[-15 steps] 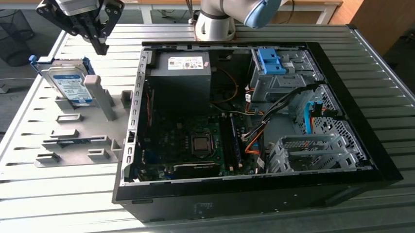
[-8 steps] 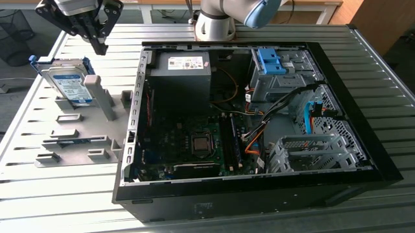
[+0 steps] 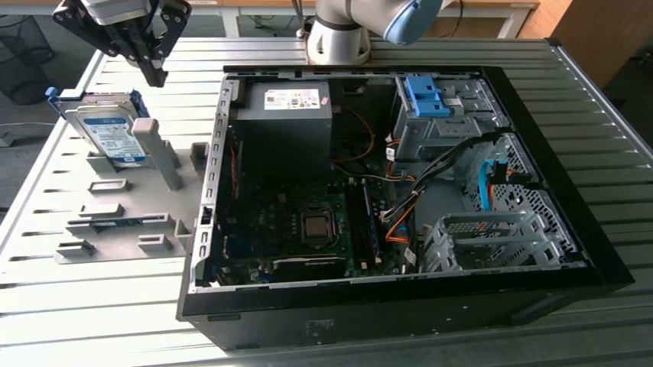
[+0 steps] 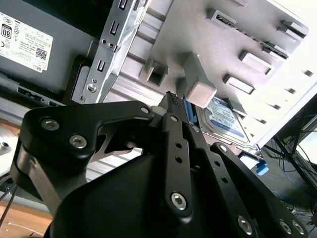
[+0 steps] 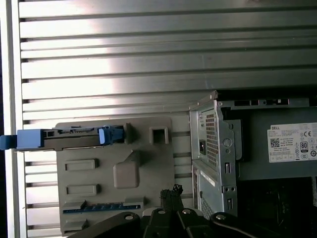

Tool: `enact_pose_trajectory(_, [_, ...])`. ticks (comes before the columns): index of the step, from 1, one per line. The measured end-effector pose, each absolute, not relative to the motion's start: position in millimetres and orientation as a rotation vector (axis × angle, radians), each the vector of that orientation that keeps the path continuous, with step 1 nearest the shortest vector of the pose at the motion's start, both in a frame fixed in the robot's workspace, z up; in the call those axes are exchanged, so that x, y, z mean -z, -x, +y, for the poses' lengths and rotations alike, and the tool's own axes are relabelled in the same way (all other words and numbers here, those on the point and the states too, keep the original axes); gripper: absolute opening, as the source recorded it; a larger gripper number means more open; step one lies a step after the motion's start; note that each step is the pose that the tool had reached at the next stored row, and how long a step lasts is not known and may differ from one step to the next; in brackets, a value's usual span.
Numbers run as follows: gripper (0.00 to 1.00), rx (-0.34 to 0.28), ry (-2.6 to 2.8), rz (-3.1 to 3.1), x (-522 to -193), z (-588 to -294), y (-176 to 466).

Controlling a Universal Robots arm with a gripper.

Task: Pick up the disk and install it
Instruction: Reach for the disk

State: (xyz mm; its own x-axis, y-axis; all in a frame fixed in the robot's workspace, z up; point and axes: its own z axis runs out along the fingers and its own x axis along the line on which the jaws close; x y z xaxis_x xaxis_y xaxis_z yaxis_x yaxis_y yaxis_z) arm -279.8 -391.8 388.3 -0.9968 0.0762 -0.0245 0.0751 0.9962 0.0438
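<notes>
My claw (image 3: 156, 76), pressed together and empty, hangs just above the disk (image 3: 107, 130), which stands on edge toward the left in the exterior view.

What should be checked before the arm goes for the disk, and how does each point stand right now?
1. Disk standing on edge in the grey fixture: ok.
2. Gripper carrying nothing, above and apart from the disk: ok.
3. Jaws open for a grasp: not ok, they look shut.
4. Computer case lying open, inside exposed: ok.
5. Metal drive cage free of a drive: ok, it looks empty.
</notes>
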Motion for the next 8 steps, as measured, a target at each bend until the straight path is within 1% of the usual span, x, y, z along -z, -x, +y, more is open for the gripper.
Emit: enact_pose_trajectory(8, [0.11, -0.067, -0.118, 3.112, -388.1, -391.8, 281.4])
